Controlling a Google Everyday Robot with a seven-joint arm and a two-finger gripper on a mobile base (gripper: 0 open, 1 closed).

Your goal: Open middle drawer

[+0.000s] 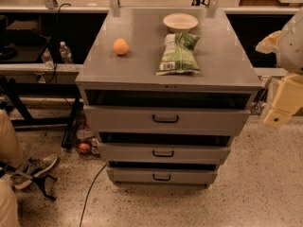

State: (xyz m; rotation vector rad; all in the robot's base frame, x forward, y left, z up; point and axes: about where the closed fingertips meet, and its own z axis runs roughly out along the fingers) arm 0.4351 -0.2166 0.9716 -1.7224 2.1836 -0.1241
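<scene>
I can't read the print on the green snack bag (pixel 178 54) lying near a smooth orange (pixel 120 46) on the grey metal cabinet (pixel 142 72). The middle drawer (pixel 199 153), flat-fronted with a small black handle (pixel 163 153), sits between two others. The cream gripper (pixel 283 103) hangs to the cabinet's right, partly cut off; spread or pressed together, I cannot tell.
</scene>
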